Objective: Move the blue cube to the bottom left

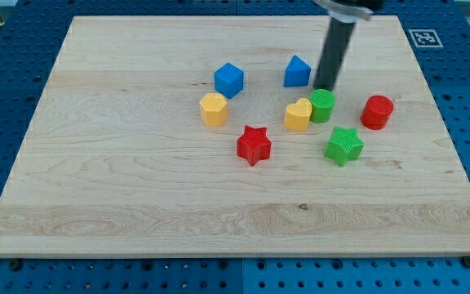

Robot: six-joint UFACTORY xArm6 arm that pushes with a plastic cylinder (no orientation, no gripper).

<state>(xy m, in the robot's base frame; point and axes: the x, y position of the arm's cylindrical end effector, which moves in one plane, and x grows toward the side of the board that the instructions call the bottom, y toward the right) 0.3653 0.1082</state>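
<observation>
The blue cube [228, 79] sits on the wooden board [121, 188], above centre. My tip [325, 88] stands to the view's right of it, just right of a second blue block [298, 72] with a peaked top, and just above a green cylinder [322, 106]. The tip touches neither blue block that I can tell. A yellow hexagonal block [214, 109] lies just below the blue cube.
A yellow heart [298, 115] touches the green cylinder's left side. A red star [254, 144] lies below centre, a green star [343, 146] to its right, and a red cylinder [377, 112] at the right. A fiducial marker [423, 37] is at the top right corner.
</observation>
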